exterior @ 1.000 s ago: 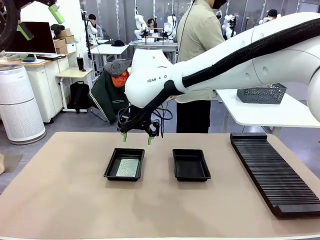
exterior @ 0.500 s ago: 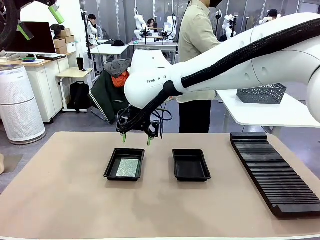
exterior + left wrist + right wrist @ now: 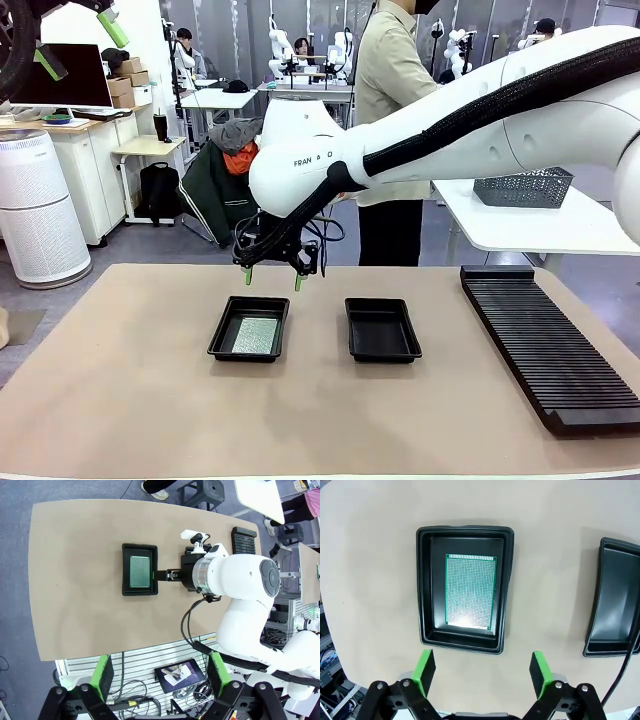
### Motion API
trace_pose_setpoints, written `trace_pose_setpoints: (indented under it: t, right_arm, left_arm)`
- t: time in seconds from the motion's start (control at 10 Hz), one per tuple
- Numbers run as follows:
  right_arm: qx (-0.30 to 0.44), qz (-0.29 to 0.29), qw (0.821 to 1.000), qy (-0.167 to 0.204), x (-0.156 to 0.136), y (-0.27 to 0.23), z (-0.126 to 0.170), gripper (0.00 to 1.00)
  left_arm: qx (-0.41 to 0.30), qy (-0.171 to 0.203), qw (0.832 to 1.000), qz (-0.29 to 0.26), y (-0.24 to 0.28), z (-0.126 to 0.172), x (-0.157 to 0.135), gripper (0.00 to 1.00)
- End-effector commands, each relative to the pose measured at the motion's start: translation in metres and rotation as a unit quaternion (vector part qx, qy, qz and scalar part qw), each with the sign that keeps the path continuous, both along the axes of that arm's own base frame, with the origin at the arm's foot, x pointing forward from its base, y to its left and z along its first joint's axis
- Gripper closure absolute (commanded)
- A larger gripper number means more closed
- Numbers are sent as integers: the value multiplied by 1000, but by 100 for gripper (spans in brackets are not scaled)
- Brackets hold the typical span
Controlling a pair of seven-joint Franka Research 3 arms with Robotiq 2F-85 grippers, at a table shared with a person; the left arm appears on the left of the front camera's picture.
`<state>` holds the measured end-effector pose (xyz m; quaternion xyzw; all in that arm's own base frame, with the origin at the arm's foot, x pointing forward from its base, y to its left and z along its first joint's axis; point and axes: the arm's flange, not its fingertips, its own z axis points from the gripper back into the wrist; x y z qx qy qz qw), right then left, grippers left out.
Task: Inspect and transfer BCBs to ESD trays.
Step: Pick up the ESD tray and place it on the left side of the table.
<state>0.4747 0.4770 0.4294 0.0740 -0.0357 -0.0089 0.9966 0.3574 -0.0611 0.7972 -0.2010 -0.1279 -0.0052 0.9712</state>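
Observation:
Two black ESD trays lie mid-table. The left tray (image 3: 218, 338) (image 3: 424, 590) (image 3: 126, 582) holds one pale green BCB (image 3: 252, 335) (image 3: 470, 591) (image 3: 140, 571) flat on its floor. Nothing lies in the right tray (image 3: 381, 329) (image 3: 615, 605). My right gripper (image 3: 272, 277) (image 3: 482, 667) hangs open a little above the left tray's far rim, pointing down, with nothing between its green pads. High over the table's left side, my left gripper (image 3: 80, 45) (image 3: 161, 675) is open and holds nothing. In the left wrist view my right arm covers the right tray.
A long black ribbed rack (image 3: 550, 340) (image 3: 245, 535) lies along the table's right side. A person (image 3: 400, 100) stands at the far edge behind the trays. A grey mesh basket (image 3: 522, 187) sits on a white side table. Bare tan tabletop lies in front of the trays.
My right gripper has stayed still above the left tray. The person behind has shifted a little. The left arm has not moved.

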Motion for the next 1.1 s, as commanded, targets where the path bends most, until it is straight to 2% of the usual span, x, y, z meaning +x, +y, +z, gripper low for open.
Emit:
trace_pose_setpoints:
  t: [0.0, 0.8, 1.0]
  right_arm:
    - [2, 0, 1000, 3, -1, -1, 0, 0]
    - [0, 0, 1000, 0, 0, 0, 0, 0]
    - [60, 0, 998, 0, -12, -26, 14, 0]
  left_arm:
    - [-7, -1, 1000, 0, 0, 0, -1, 0]
    - [0, 0, 1000, 0, 0, 0, 0, 0]
    - [20, 9, 1000, -12, -2, -22, 17, 0]
